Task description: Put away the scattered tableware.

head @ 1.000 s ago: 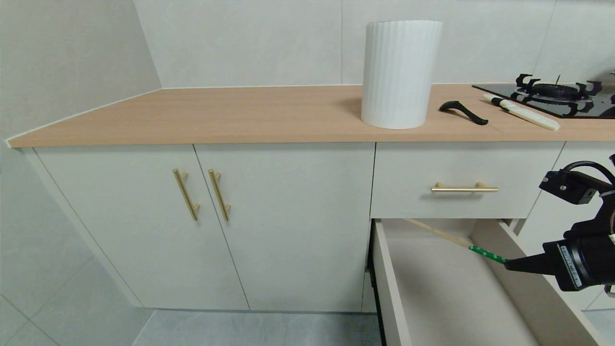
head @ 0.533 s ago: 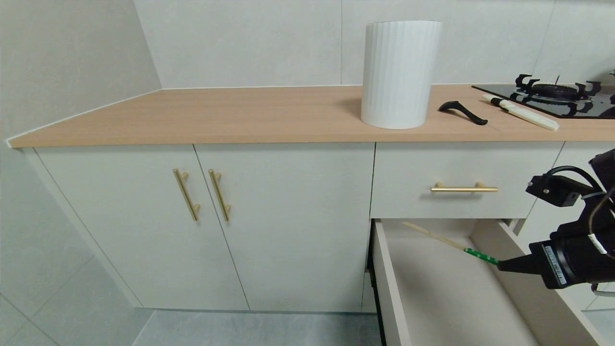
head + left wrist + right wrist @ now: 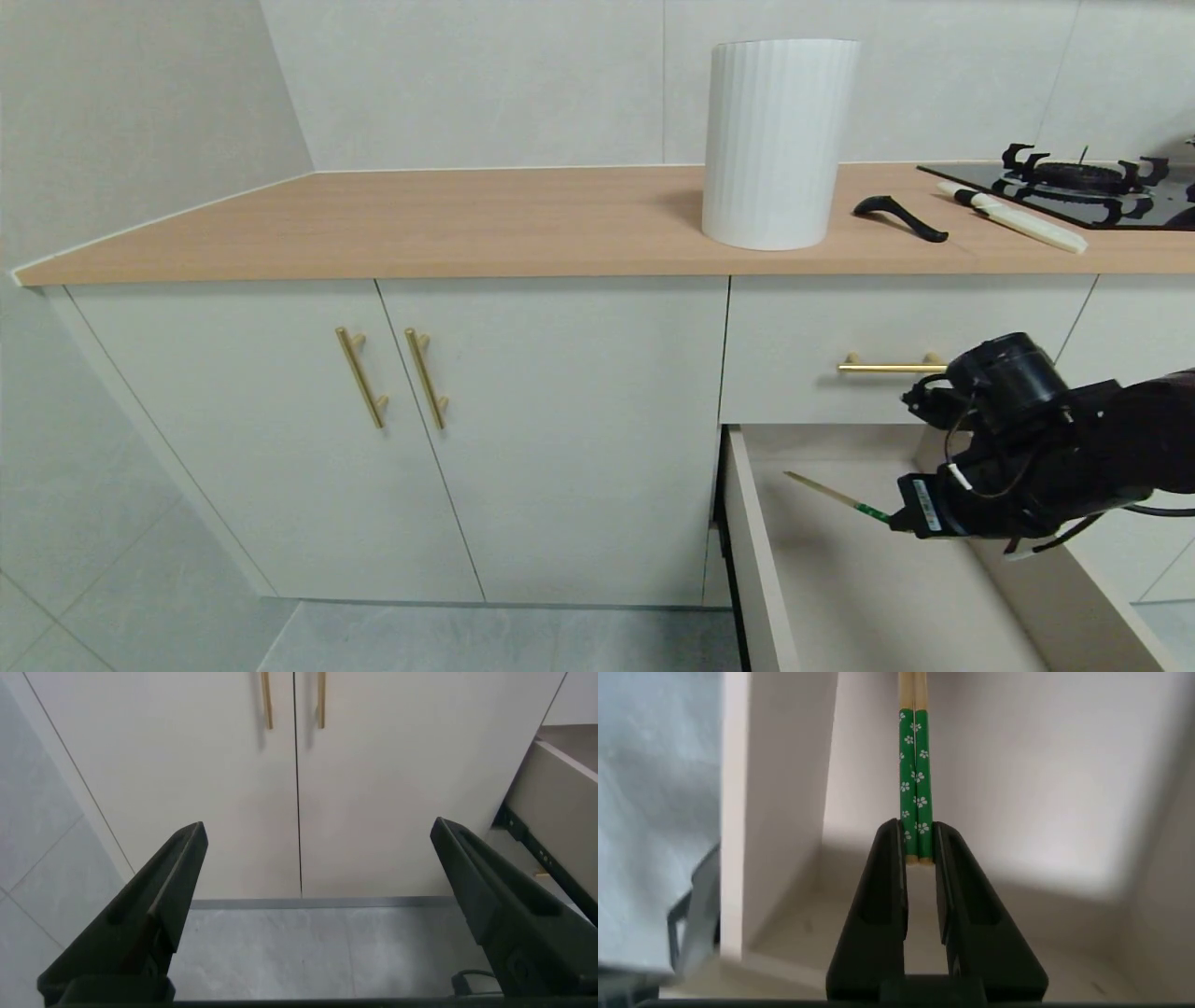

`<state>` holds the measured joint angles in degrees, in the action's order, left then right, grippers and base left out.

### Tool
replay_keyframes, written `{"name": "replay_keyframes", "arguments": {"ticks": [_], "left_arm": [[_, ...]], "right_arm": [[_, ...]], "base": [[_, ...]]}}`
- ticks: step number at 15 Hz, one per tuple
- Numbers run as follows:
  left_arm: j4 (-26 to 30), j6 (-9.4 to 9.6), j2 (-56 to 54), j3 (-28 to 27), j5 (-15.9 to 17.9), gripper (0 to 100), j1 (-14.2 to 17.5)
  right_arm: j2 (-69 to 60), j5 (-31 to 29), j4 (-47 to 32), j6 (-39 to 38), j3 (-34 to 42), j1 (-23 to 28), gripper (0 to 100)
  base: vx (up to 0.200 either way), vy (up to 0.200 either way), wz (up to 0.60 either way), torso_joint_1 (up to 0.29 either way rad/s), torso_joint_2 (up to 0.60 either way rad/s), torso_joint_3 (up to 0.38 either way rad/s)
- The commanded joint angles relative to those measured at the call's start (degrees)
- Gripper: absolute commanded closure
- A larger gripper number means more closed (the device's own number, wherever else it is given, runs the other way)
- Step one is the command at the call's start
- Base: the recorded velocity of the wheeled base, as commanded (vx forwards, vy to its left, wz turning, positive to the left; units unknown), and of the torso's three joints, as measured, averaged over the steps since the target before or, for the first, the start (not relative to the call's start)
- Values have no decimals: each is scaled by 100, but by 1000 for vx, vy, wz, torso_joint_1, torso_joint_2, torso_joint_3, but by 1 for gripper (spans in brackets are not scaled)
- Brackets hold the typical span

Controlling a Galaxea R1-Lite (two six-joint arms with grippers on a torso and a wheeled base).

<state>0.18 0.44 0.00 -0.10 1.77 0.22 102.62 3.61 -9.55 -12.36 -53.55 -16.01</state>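
While the right hand (image 3: 894, 519) clamps 2 green-ended chopsticks (image 3: 834, 495) over the open drawer (image 3: 752, 541), the left hand (image 3: 318, 833) hangs with fingers apart before the closed cabinet doors (image 3: 374, 775).

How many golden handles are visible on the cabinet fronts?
3. Two are upright, side by side: the left door handle and the right door handle. One horizontal drawer handle is on the closed upper drawer. The open drawer may hide its own.
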Motion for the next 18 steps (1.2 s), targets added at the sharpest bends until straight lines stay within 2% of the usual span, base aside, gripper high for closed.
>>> {"name": "replay_keyframes", "arguments": {"ticks": [1,2,5,12,15,18], "left_arm": [[-1,0,9,1,-1,0,4],[-1,0,0,1,-1,0,4],[-1,0,0,1,-1,0,4],[-1,0,0,1,-1,0,4],[-1,0,0,1,-1,0,4],[-1,0,0,1,-1,0,4]], "right_arm": [[795,-9,278,-179,-6,-87,100],[1173,-9,673,-302,20,-140,100],[1638,-141,1130,-460,47,-175,100],[2192,-229,1482,-469,29,-184,100],[2781,-695,1886,-671,-6,-386,100],[3124,-809,1992,-671,-111,-491,100]], "base": [[0,0,0,0,0,0],[0,0,0,0,0,0],[0,0,0,0,0,0],[0,0,0,0,0,0],[0,0,0,0,0,0],[0,0,0,0,0,0]]}}
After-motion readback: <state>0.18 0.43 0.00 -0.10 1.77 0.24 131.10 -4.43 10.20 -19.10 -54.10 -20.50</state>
